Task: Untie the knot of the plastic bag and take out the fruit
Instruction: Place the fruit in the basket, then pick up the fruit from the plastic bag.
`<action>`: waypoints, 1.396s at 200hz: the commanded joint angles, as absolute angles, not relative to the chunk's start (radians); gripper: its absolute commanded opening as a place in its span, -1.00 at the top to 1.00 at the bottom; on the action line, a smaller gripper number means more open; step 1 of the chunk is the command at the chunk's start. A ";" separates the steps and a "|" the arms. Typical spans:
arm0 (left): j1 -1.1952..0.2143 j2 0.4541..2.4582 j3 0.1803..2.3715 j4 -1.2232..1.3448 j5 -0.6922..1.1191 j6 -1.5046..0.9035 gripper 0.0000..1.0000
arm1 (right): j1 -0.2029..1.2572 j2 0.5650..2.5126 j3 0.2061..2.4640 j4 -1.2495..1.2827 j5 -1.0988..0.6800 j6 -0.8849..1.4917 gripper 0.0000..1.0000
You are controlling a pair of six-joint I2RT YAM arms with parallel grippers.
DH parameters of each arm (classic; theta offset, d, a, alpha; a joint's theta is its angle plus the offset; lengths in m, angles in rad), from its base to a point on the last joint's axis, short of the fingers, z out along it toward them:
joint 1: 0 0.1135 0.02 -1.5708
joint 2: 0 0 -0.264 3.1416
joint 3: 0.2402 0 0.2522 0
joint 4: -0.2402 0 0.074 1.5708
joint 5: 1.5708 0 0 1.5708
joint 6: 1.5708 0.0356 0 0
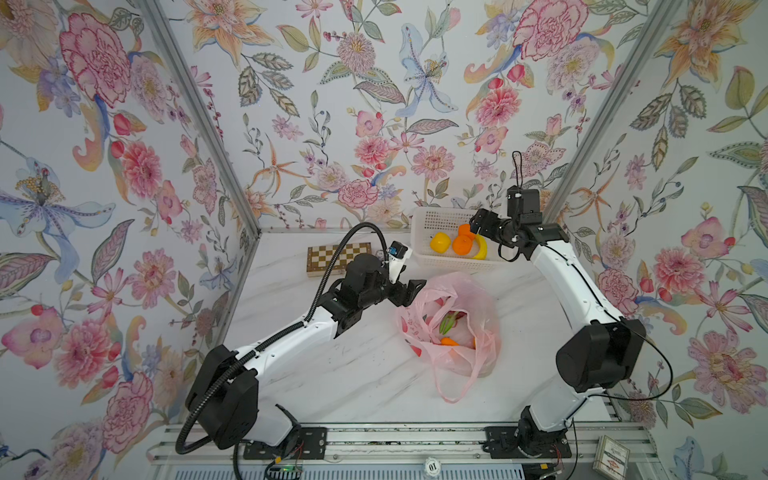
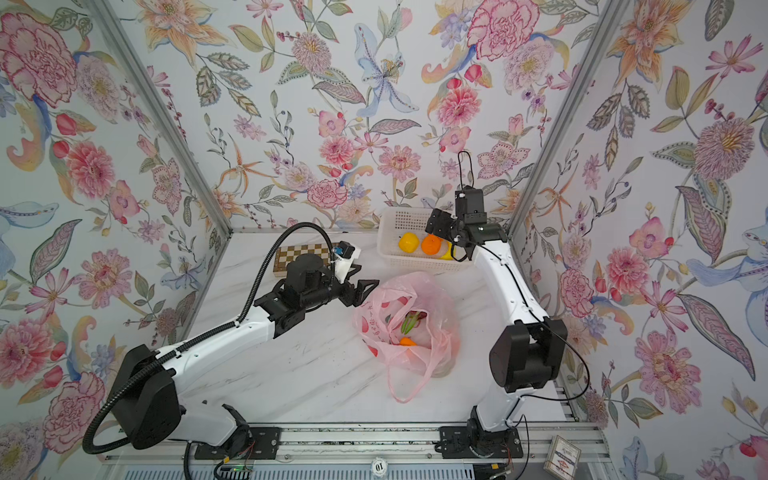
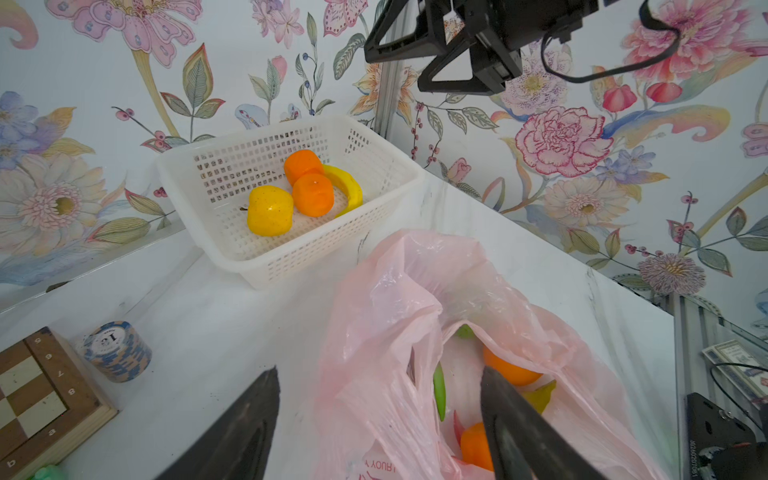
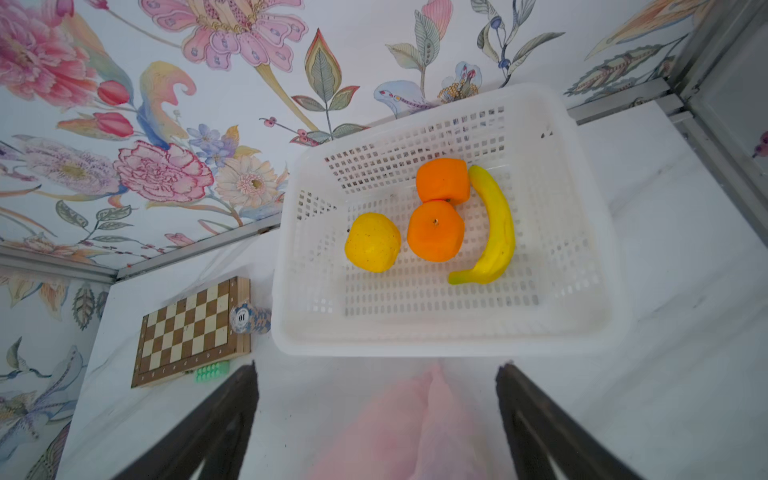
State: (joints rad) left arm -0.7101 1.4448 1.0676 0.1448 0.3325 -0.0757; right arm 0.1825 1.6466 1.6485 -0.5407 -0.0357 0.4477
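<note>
The left gripper (image 3: 379, 370) has its jaws wide, above the far-left edge of the thin translucent pink plastic bag (image 3: 374, 299). One finger (image 3: 511, 428) overlaps a toy orange in the left wrist view but is outside the bag's mouth. Its partner is also outside, over the white marble-look table (image 3: 199, 316), and the film is not pinched. The right gripper (image 4: 378, 366) hangs above the white perforated plastic basket (image 4: 449, 347), jaws spread and empty.

The bag sits mid-table, on the near side of the basket, its mouth gaping upward. Its long axis runs from the basket end toward the robot's base, and a slack loop handle (image 1: 452, 398) trails at the near end (it lies flat on the table). In both top views the mouth shows a small orange fruit (image 1: 449, 341) and a green-tipped magenta one (image 1: 446, 323).

The basket, at the far edge toward the right arm, holds a round yellow fruit (image 4: 372, 242), two oranges (image 4: 435, 230) touching each other, and a yellow banana (image 4: 496, 224) curved beside them.
</note>
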 commanded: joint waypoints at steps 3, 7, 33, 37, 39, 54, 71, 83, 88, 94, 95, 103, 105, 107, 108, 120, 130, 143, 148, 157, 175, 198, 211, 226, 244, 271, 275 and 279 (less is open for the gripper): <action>-0.757 1.423 1.094 0.097 0.327 -0.063 -0.46 | 0.207 1.484 1.472 -0.509 -0.016 0.443 -0.82; -0.766 1.425 1.098 0.091 0.325 -0.060 -0.45 | 0.216 1.445 1.429 -0.506 -0.012 0.452 -0.81; -0.816 1.457 1.126 0.058 0.316 -0.065 -0.34 | 0.265 1.242 1.248 -0.511 0.023 0.505 -0.81; -0.823 1.464 1.131 0.052 0.314 -0.067 -0.32 | 0.277 1.204 1.213 -0.517 0.034 0.520 -0.81; -0.827 1.468 1.133 0.047 0.313 -0.069 -0.32 | 0.280 1.196 1.206 -0.519 0.034 0.523 -0.81; -0.854 1.496 1.150 0.018 0.307 -0.073 -0.30 | 0.321 1.093 1.110 -0.555 0.059 0.572 -0.81; -0.884 1.536 1.169 -0.019 0.287 -0.065 -0.28 | 0.373 0.995 1.012 -0.618 0.093 0.647 -0.79; -0.902 1.572 1.190 -0.054 0.278 -0.061 -0.27 | 0.416 0.928 0.940 -0.668 0.117 0.717 -0.76; -0.908 1.599 1.199 -0.066 0.279 -0.063 -0.27 | 0.432 0.905 0.912 -0.683 0.123 0.748 -0.75; -0.912 1.617 1.209 -0.078 0.281 -0.064 -0.26 | 0.451 0.879 0.879 -0.699 0.126 0.776 -0.75; -0.914 1.618 1.211 -0.079 0.282 -0.065 -0.26 | 0.451 0.879 0.879 -0.699 0.126 0.776 -0.75; -0.923 1.640 1.225 -0.096 0.284 -0.068 -0.25 | 0.476 0.849 0.839 -0.720 0.131 0.818 -0.74; -0.924 1.645 1.228 -0.100 0.284 -0.069 -0.24 | 0.484 0.841 0.829 -0.725 0.132 0.826 -0.74; -0.926 1.650 1.233 -0.104 0.285 -0.070 -0.24 | 0.489 0.835 0.820 -0.730 0.132 0.839 -0.74; -0.927 1.653 1.235 -0.107 0.285 -0.070 -0.23 | 0.492 0.834 0.815 -0.731 0.133 0.845 -0.74; -0.937 1.679 1.255 -0.140 0.289 -0.074 -0.20 | 0.531 0.801 0.763 -0.756 0.138 0.902 -0.74; -0.947 1.702 1.267 -0.174 0.287 -0.066 -0.16 | 0.577 0.782 0.719 -0.770 0.139 0.957 -0.74; -0.955 1.735 1.290 -0.229 0.284 -0.057 -0.12 | 0.617 0.772 0.678 -0.778 0.131 1.010 -0.75; -0.958 1.747 1.297 -0.249 0.289 -0.055 -0.11 | 0.635 0.771 0.658 -0.783 0.128 1.031 -0.75; -0.960 1.767 1.305 -0.278 0.301 -0.056 -0.09 | 0.657 0.776 0.639 -0.786 0.127 1.058 -0.76; -0.962 1.785 1.287 -0.289 0.363 -0.069 -0.04 | 0.698 0.793 0.608 -0.785 0.129 1.089 -0.77; -0.962 1.789 1.232 -0.263 0.507 -0.067 0.05 | 0.723 0.834 0.580 -0.770 0.143 1.095 -0.77; -0.962 1.792 1.192 -0.249 0.543 -0.074 0.10 | 0.733 0.862 0.567 -0.762 0.155 1.101 -0.75; -0.962 1.798 1.158 -0.252 0.568 -0.062 0.12 | 0.752 0.889 0.547 -0.757 0.172 1.115 -0.72; -0.963 1.804 1.133 -0.256 0.583 -0.033 0.12 | 0.778 0.913 0.521 -0.757 0.197 1.146 -0.68; -0.962 1.807 1.130 -0.250 0.555 0.004 -0.02 | 0.809 0.926 0.490 -0.739 0.201 1.167 -0.63; -0.962 1.805 1.131 -0.242 0.547 0.002 -0.08 | 0.811 0.928 0.488 -0.740 0.201 1.171 -0.62; -0.962 1.800 1.132 -0.227 0.540 0.000 -0.14 | 0.814 0.931 0.485 -0.742 0.201 1.174 -0.58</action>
State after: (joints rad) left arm -0.9554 1.8015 1.1362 -0.2466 0.5411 -0.0322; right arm 0.7929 0.9180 0.5125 -0.7353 0.1703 1.1259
